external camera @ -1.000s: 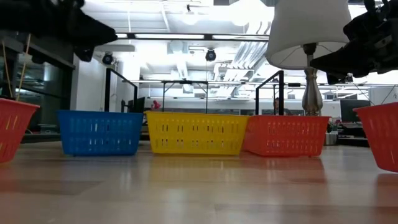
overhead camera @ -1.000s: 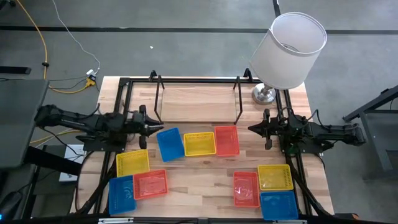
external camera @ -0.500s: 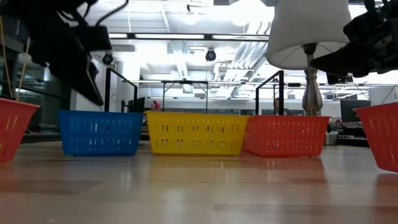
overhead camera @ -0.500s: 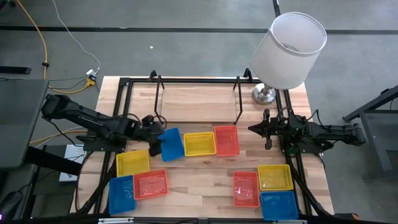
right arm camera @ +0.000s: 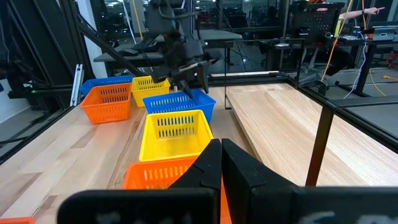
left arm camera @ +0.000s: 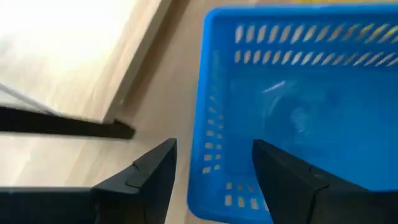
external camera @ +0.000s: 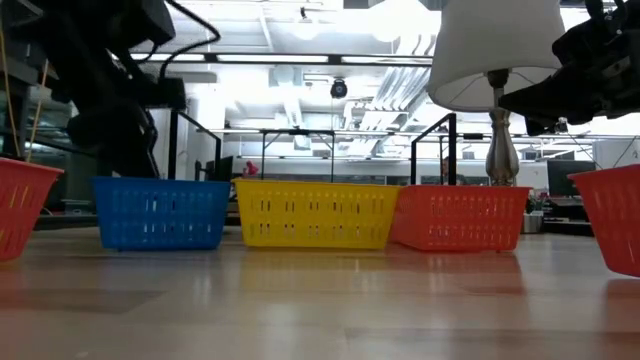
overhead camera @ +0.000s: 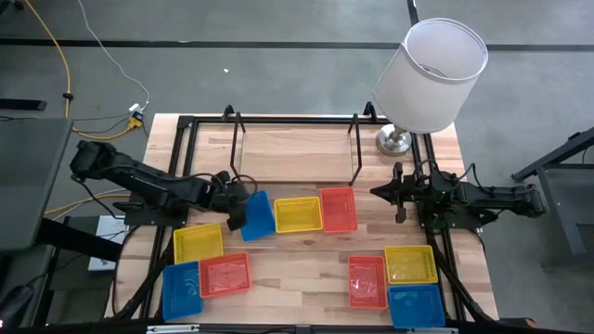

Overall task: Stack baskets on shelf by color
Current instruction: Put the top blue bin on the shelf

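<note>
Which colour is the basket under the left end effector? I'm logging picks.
Blue basket, clearest in the left wrist view.

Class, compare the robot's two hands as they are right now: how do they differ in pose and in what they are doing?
The left hand is open, its fingers either side of the blue basket's wall; the right hand is shut and holds nothing. The left hand has reached in to the middle row of baskets; the right hand waits at the table's right side, near the lamp. Both are dark, two-fingered hands.
</note>
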